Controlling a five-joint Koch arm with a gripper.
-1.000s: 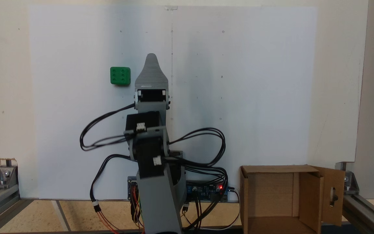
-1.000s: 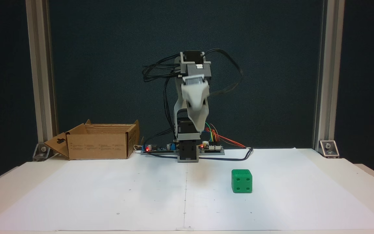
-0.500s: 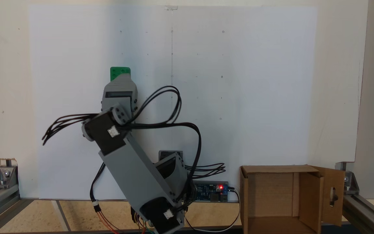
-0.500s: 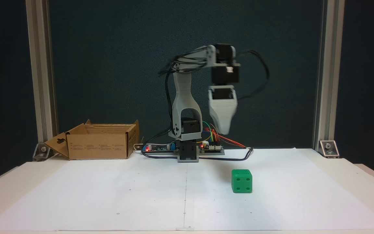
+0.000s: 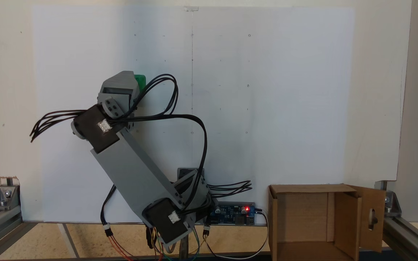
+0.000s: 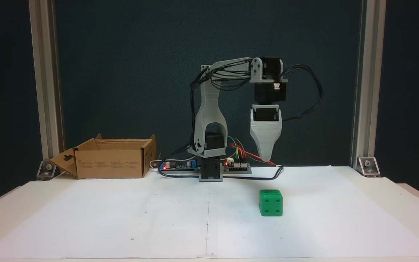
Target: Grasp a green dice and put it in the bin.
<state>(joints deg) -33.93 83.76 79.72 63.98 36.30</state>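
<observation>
The green dice [image 6: 271, 202] rests on the white paper, right of centre in a fixed view, with four pips facing the camera. My gripper [image 6: 266, 158] hangs above it, pointing straight down, its tip well clear of the dice top. Its jaws line up one behind the other, so only one grey tip shows. Seen from above, the gripper's grey body [image 5: 119, 86] covers most of the dice [image 5: 141, 81], leaving a green edge at its right. The bin [image 6: 109, 168], an open cardboard box, stands at the back left; from above the bin [image 5: 303, 189] sits at the lower right.
The arm's base and circuit boards [image 6: 209, 168] with loose wires sit at the back middle of the table. Black cables [image 5: 191, 119] loop out beside the arm. Metal frame posts [image 6: 361, 91] stand at both back corners. White paper [image 6: 122, 218] covers the table.
The arm has swung from the middle toward the dice and stretched out. The gripper now points down over the dice. Dice and bin have not moved.
</observation>
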